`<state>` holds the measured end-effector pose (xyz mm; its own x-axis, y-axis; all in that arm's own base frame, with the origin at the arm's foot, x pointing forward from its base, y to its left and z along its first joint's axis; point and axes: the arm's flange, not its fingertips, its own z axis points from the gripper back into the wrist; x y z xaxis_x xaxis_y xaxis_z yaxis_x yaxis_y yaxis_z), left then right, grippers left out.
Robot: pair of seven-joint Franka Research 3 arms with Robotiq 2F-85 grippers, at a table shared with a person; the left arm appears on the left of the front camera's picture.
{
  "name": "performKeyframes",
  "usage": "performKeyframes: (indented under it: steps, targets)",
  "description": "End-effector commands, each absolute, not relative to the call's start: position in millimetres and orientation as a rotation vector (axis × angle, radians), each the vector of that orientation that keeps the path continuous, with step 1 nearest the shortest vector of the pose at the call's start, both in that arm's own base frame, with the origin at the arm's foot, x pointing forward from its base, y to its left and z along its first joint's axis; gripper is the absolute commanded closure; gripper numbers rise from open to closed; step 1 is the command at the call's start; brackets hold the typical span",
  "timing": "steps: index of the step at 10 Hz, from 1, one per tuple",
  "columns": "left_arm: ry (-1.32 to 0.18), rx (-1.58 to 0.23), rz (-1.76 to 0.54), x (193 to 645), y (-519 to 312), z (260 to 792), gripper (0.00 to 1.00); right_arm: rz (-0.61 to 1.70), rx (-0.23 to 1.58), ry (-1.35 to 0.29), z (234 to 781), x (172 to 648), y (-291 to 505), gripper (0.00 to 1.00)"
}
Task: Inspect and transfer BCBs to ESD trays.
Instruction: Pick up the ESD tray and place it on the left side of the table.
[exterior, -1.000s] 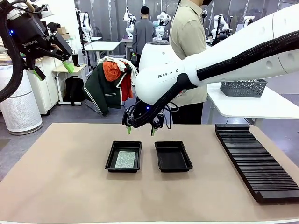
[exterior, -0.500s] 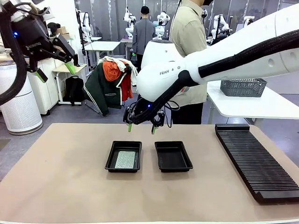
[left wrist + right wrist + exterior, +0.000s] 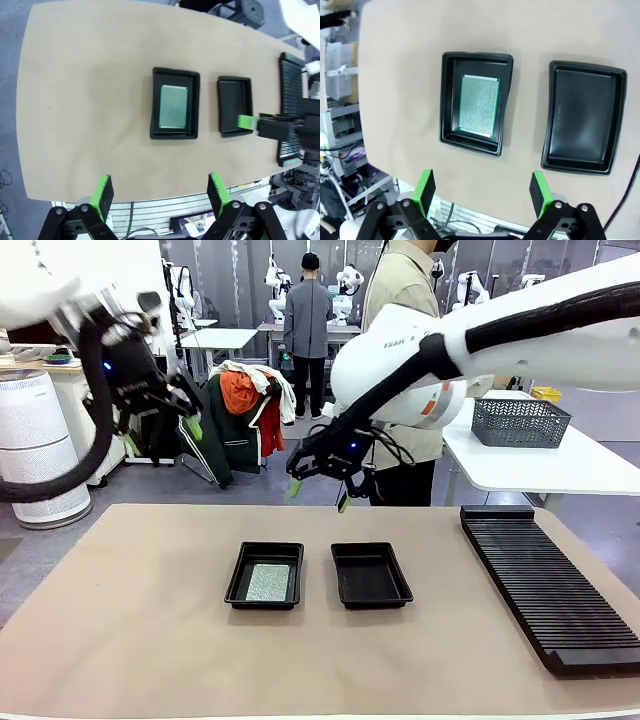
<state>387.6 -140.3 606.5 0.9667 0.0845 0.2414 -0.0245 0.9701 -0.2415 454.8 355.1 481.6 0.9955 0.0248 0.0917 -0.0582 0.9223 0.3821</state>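
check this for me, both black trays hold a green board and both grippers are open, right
Not quite. Only the left tray holds a BCB; the right tray is empty, as the right wrist view shows. The left gripper and right gripper are indeed open.

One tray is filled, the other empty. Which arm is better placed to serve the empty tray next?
Probably the right: the right gripper hangs open near the empty tray, while the left gripper, also open, sits high off to the left, beyond the tray holding the BCB.
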Motion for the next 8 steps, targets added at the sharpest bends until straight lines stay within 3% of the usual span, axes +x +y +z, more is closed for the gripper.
performKeyframes:
  steps: [1,8]
  targets:
    - [-0.204,-0.162,0.06,413.0,-154.7,576.5,0.0,0.068,0.499,-0.054,480.5,440.9,319.1,0.0]
    - [-0.075,-0.099,-0.034,484.0,-199.1,457.4,0.0,-0.06,0.711,0.019,481.2,433.5,240.7,0.0]
